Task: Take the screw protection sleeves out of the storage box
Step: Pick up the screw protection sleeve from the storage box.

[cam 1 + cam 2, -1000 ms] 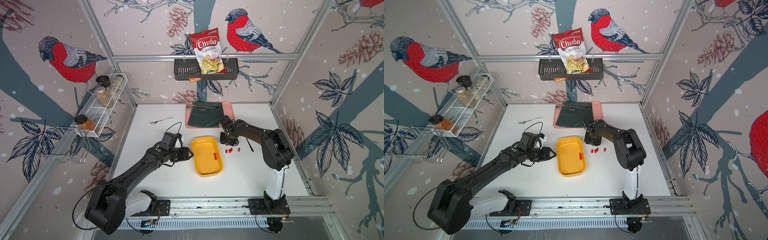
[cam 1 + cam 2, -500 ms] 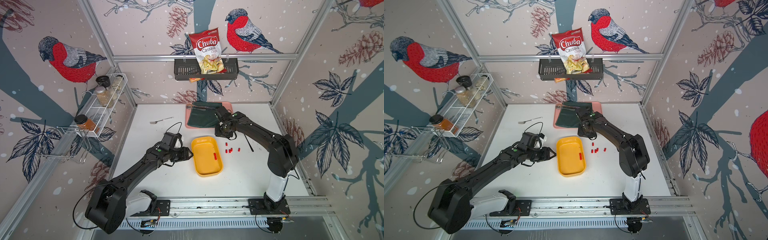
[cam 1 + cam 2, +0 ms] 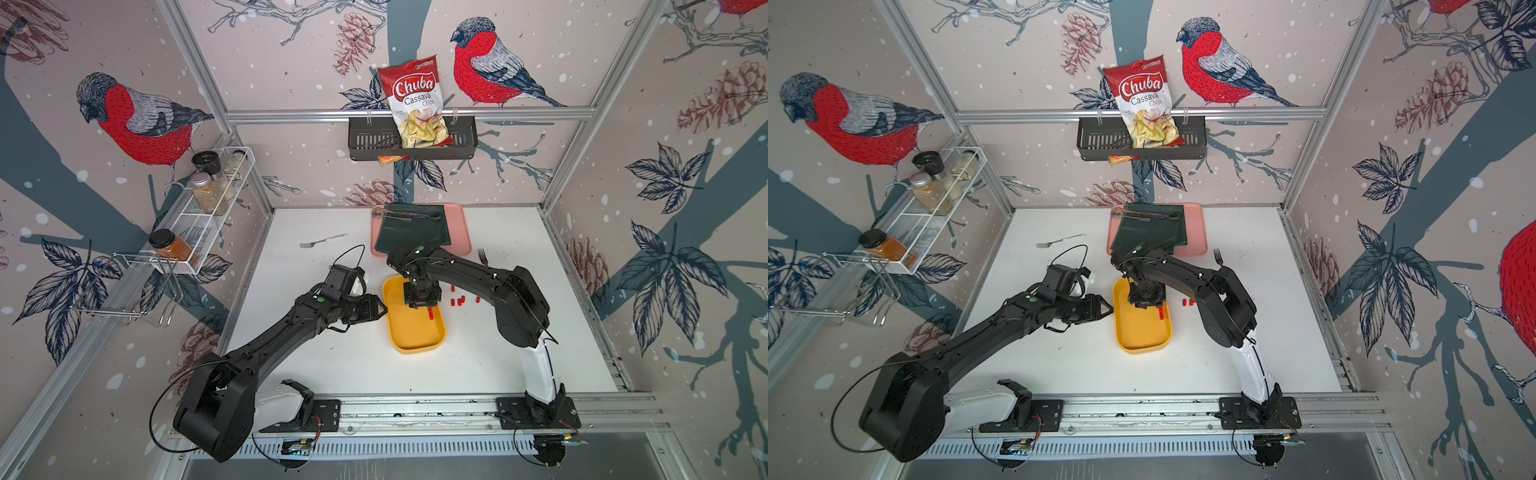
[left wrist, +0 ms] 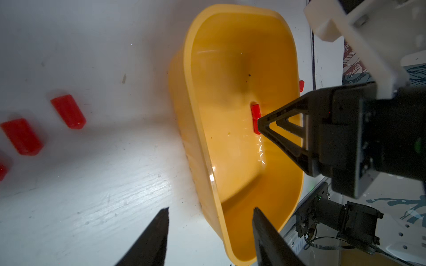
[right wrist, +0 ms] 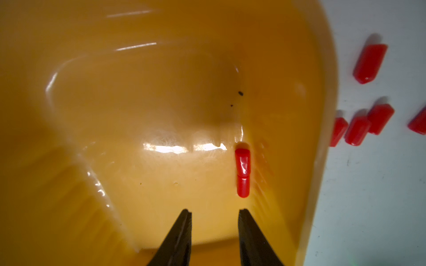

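The left gripper (image 3: 379,309) sits low at the left-hand long wall of the storage box (image 3: 413,334). Its fingers (image 4: 152,237) are spread, one outside the wall and one over the inside, and neither visibly presses on the rim. The yellow box lies flat on the white desk (image 3: 498,357), between the two arms. The right gripper (image 5: 214,213) points down into the far half of the box with its fingers parted and nothing between them. Two screw protection sleeves (image 5: 242,171) lie end to end on the box floor near the right-hand wall, just past the gripper's tips and off to one side of the gap. Further right, outside the box, five loose sleeves (image 5: 356,132) lie scattered on the desk close to that wall.
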{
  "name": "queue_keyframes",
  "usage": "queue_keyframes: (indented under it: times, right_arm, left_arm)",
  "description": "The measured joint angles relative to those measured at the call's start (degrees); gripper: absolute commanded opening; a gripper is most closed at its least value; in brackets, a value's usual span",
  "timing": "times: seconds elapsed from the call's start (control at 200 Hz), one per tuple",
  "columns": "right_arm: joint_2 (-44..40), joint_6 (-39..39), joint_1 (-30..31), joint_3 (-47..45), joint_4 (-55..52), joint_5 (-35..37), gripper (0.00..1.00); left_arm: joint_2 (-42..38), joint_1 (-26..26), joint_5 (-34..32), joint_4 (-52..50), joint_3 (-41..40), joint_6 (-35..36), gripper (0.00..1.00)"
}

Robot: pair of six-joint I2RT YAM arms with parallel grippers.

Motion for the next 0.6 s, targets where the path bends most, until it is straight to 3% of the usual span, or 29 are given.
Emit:
queue_keyframes:
  times: [0.6]
  right_arm:
    - [3.63, -0.02, 0.31, -0.74, -2.45, 7.04, 0.32]
  left_arm:
    - [0.44, 0.00, 0.63, 0.02, -0.37, 1.09, 0.58]
